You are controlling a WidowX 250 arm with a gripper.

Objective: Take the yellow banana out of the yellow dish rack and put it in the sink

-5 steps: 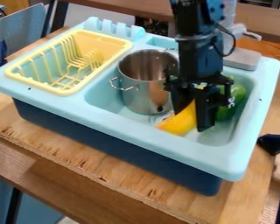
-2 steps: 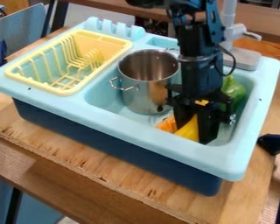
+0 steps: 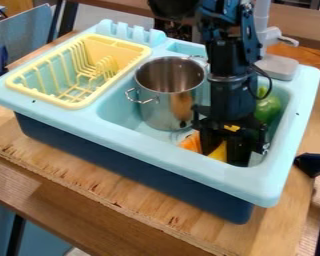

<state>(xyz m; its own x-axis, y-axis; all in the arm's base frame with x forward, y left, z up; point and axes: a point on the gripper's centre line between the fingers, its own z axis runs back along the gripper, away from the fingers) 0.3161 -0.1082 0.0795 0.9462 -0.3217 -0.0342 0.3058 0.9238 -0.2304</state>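
we see the black gripper [image 3: 223, 147] low in the basin [image 3: 126, 112] of the light blue toy sink [image 3: 189, 162], close to its near wall and toward the right of the picture. a yellow thing [image 3: 218, 151] lies down in the basin right at the jaws, partly hidden by them; we cannot tell whether they are open or closed on it. just left of the gripper we see an orange thing [image 3: 191, 142], also low in the basin by the near wall, and only part of it shows.

farther left a shiny metal pot [image 3: 164, 102] stands upright in the same basin, with a wire handle [image 3: 141, 101] on its side facing left. behind the gripper and to its right, a smooth green thing [image 3: 268, 107] sits in the basin near the right wall, partly covered by the arm.

on the left part of the sink we see a yellow dish rack [image 3: 72, 104] with upright prongs. the grey base of the faucet [image 3: 277, 66] stands at the far right rim. under it all is a wooden tabletop [image 3: 122, 192].
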